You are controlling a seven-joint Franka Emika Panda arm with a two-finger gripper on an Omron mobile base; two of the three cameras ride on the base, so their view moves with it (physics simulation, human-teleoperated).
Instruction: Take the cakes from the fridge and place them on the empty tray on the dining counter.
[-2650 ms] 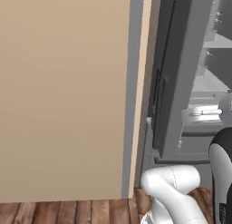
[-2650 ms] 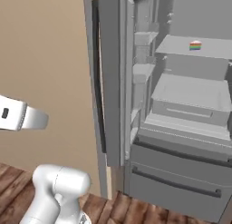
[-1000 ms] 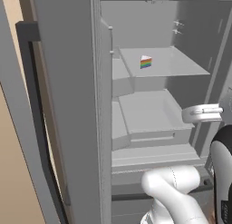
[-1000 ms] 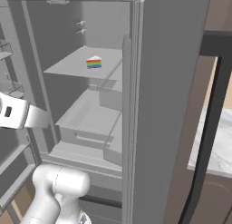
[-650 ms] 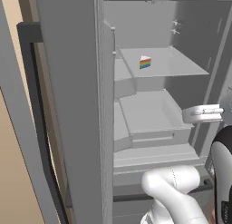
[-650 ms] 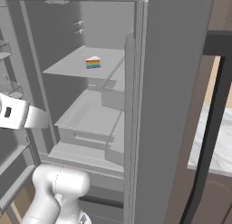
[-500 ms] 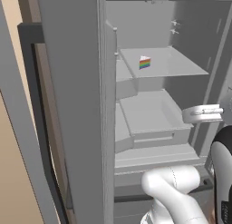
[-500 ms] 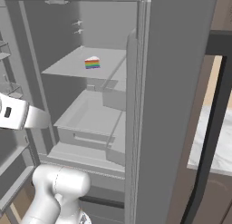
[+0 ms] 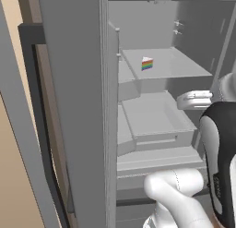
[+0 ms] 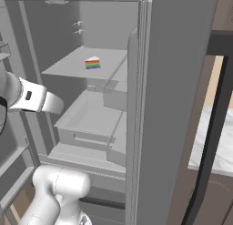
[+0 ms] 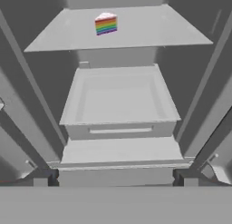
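Fridge [image 9: 73, 107] interior now fills your view: the base has swung round from the wall to face it squarely. One cake [image 11: 106, 23] sits mid-shelf [image 11: 149, 35] nearer the front edge. Your fingers stand fully open, holding nothing; reaching in comes next.

Rainbow-layered cake [image 11: 106, 23], seemingly white-frosted, inside plain grey fridge [image 11: 120, 98]

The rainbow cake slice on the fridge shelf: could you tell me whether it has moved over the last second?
No. The cake slice sits at the same spot on its shelf, equally far from the shelf's front edge as before; only the arm has moved.
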